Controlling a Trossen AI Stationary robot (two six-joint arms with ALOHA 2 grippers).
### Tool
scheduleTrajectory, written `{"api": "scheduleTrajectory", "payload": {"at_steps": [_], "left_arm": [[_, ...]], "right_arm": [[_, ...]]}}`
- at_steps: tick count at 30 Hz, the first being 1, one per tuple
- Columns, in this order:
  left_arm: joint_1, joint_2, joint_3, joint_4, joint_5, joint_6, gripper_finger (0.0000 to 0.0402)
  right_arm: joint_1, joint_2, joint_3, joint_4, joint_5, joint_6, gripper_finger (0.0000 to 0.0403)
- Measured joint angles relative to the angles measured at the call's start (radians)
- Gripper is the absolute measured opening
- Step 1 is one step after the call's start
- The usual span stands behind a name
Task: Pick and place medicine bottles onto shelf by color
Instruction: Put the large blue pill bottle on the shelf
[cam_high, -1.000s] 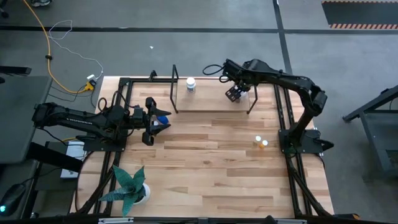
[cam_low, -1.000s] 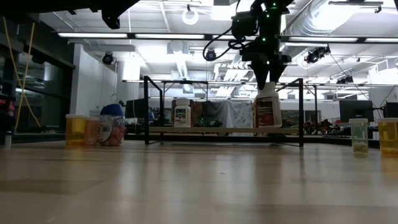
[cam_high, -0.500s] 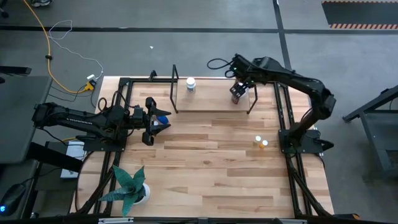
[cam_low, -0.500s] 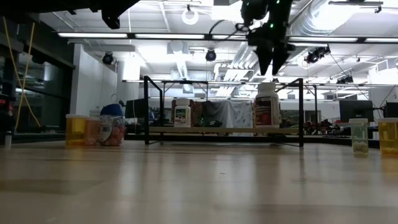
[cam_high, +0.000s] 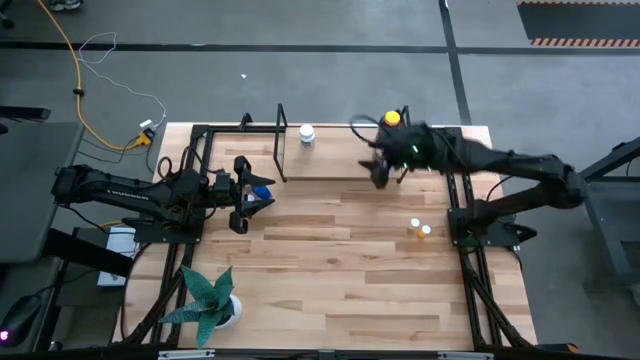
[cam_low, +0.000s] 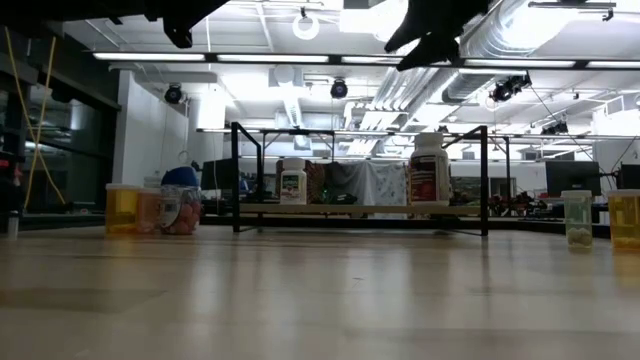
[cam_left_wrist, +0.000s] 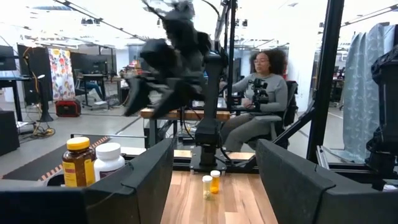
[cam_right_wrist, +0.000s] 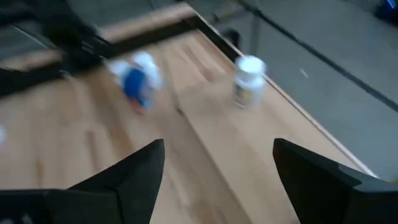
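At upper centre-right of the high view, the right gripper (cam_high: 381, 172), fingers apart and empty, hovers beside the shelf (cam_high: 330, 160), nearer than the left to two upright vials (cam_high: 419, 229) lower right.

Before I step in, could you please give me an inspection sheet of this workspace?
Surface: light wooden plank tabletop, nothing spilled.
Job's things: low light-wood shelf on black legs carries a small white bottle and a taller yellow-capped bottle; two tiny vials stand on the table near the right arm's base; a blue-capped bottle sits by the left pincer.
Clutter: potted green plant at the near-left corner.
Grippers: left pincer open, empty, at the table's left; right pincer open, empty, by the shelf's front edge.
Cables: yellow cable on the floor.
Surroundings: seated person beyond the table.
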Motion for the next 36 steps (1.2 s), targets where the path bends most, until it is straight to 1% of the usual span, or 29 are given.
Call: {"api": "scheduleTrajectory", "payload": {"at_steps": [3, 7, 10, 14, 19, 23, 36], "left_arm": [[0.0, 0.0, 0.0, 0.0, -0.002, 0.0, 0.0217], [0.0, 0.0, 0.0, 0.001, -0.002, 0.0, 0.0217], [0.0, 0.0, 0.0, 0.001, -0.006, 0.0, 0.0217], [0.0, 0.0, 0.0, 0.002, -0.01, 0.0, 0.0217], [0.0, 0.0, 0.0, 0.002, -0.011, 0.0, 0.0217], [0.0, 0.0, 0.0, 0.002, -0.013, 0.0, 0.0217], [0.0, 0.0, 0.0, 0.002, -0.013, 0.0, 0.0217]], "right_arm": [[0.061, -0.089, -0.179, 0.233, 0.0, 0.031, 0.0291], [0.138, -0.162, -0.361, 0.507, 0.001, 0.042, 0.0291], [0.186, -0.178, -0.453, 0.672, 0.0, 0.004, 0.0291], [0.225, -0.166, -0.525, 0.805, 0.001, -0.031, 0.0291], [0.242, -0.165, -0.569, 0.838, 0.009, -0.025, 0.0291], [0.248, -0.165, -0.577, 0.832, 0.07, -0.028, 0.0291], [0.248, -0.165, -0.577, 0.832, 0.077, -0.051, 0.0291]]}}
